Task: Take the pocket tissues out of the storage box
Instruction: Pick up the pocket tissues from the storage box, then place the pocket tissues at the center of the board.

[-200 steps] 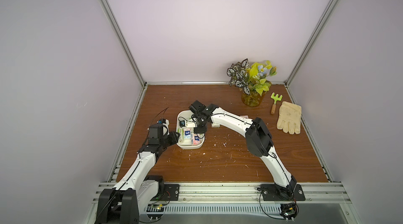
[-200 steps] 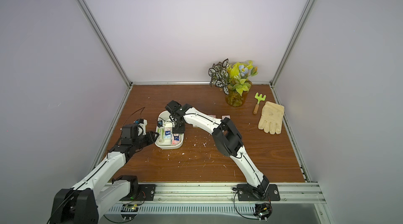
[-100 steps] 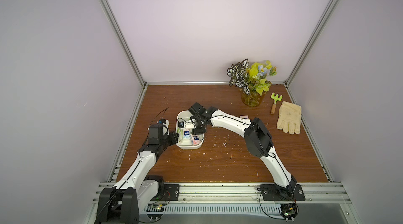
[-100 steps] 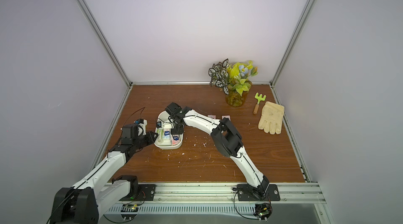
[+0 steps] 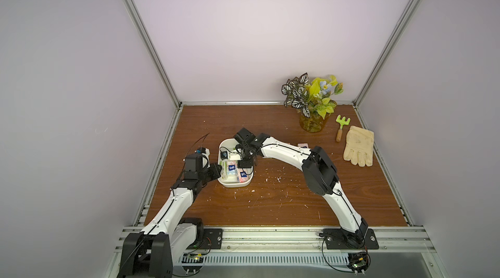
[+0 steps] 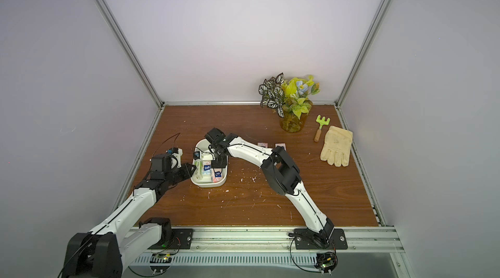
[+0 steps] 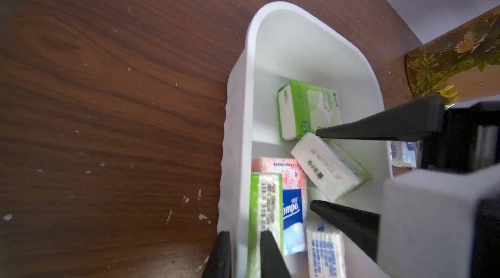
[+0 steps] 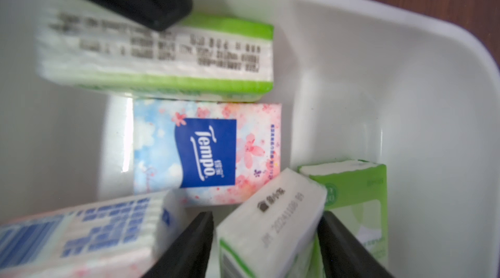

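Packets of pocket tissues are lying in the storage box; likely light, soft and slippery-filmed (squashing under a pinch), so the broad faces are looking safest; right gripper is bracketing a tilted green-and-white packet, fingers half-spread, contact I cannot tell; left gripper is pinching the box wall narrowly.

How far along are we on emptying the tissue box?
Done: three packets lie outside on the table. In hand: the right gripper brackets a tilted green packet, grip unclear; the left gripper pinches the storage box wall. Remaining: that one plus two green packets and two pink packets inside.
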`<state>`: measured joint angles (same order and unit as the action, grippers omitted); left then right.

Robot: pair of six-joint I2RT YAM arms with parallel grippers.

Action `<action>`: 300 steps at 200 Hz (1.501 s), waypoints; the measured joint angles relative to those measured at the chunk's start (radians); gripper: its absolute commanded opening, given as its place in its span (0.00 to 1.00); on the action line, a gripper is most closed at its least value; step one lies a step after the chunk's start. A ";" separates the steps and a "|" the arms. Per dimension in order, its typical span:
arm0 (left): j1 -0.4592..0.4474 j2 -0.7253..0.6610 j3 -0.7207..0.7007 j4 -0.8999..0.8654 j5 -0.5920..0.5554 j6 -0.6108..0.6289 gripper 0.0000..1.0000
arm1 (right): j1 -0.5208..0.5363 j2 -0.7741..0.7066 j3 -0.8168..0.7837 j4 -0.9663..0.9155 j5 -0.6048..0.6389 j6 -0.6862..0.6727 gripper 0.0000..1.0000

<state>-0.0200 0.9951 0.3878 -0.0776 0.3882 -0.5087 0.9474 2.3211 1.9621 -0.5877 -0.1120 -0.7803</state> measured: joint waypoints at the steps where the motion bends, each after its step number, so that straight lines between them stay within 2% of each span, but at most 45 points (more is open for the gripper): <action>1: 0.000 0.000 0.000 0.000 0.000 0.000 0.16 | 0.000 0.000 0.000 0.000 0.000 0.001 0.62; 68: 0.000 0.000 0.000 0.000 0.000 0.001 0.16 | 0.001 0.000 0.000 -0.005 0.019 0.014 0.47; 95: 0.000 0.000 0.000 0.000 0.000 0.002 0.17 | 0.002 -0.001 0.000 -0.008 0.030 0.023 0.39; 112: 0.000 0.000 0.000 0.000 0.000 0.003 0.17 | 0.002 -0.006 0.000 -0.012 0.032 0.030 0.30; 131: 0.000 0.000 0.000 0.000 0.000 0.003 0.17 | 0.003 -0.014 0.003 -0.020 0.033 0.047 0.26; 174: 0.000 0.000 0.000 0.000 0.000 0.004 0.20 | 0.004 -0.050 0.035 -0.047 0.035 0.101 0.25; 213: 0.000 -0.008 0.027 -0.012 0.000 0.004 0.23 | -0.001 -0.108 0.087 -0.056 0.027 0.208 0.24; 264: 0.000 -0.047 0.147 -0.080 -0.008 0.032 0.35 | -0.022 -0.213 0.110 -0.073 0.027 0.389 0.23; 300: 0.000 -0.079 0.230 -0.132 -0.017 0.055 0.47 | -0.064 -0.381 -0.024 -0.045 0.005 0.563 0.23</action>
<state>-0.0200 0.9157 0.6174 -0.2092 0.3710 -0.4541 0.8829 1.9404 1.9385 -0.6331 -0.1070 -0.2176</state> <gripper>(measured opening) 0.427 0.243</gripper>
